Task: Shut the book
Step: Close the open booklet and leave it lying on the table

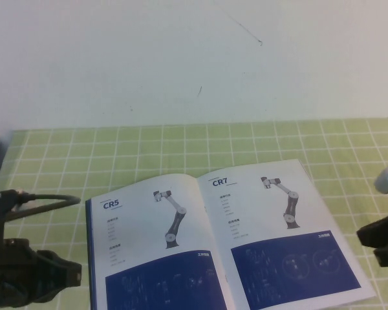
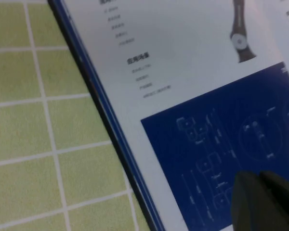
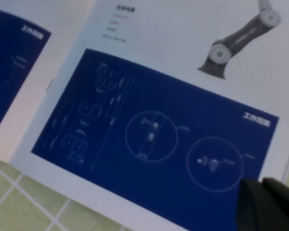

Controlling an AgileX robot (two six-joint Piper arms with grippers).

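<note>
The left end effector [image 1: 70, 276] hangs low at the near left, just beside the left edge of the book [image 1: 226, 239]; how wide it stands I cannot tell. The right end effector [image 1: 379, 244] hangs at the near right, just off the book's right edge, its width equally unclear. The book lies open and flat on the green gridded table [image 1: 149, 147], near centre, with the CR5 page on the left and the CR7 page on the right.
</note>
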